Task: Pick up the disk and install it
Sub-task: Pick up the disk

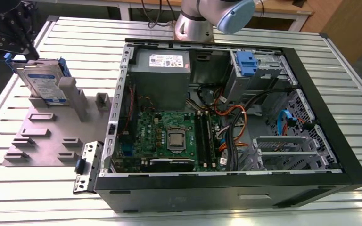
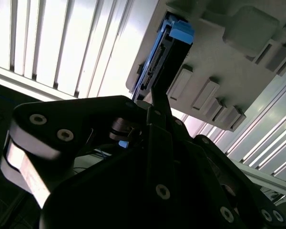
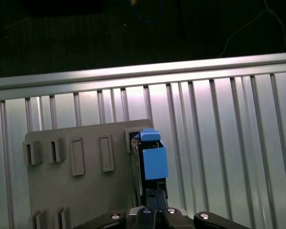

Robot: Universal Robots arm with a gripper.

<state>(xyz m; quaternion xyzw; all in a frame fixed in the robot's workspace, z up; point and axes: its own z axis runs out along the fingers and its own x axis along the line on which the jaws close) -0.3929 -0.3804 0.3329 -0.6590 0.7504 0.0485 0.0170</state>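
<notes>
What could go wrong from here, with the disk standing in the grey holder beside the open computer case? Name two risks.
1. The disk stands on edge in a slot of the grey holder, with the gripper close at its top. An off-centre pull might tip it or jam it in the slot.
2. The computer case is crowded with cables, so a carried disk could snag on them.

Blue-framed disk (image 1: 43, 84) upright; slotted in grey rack (image 1: 47, 135).
</notes>
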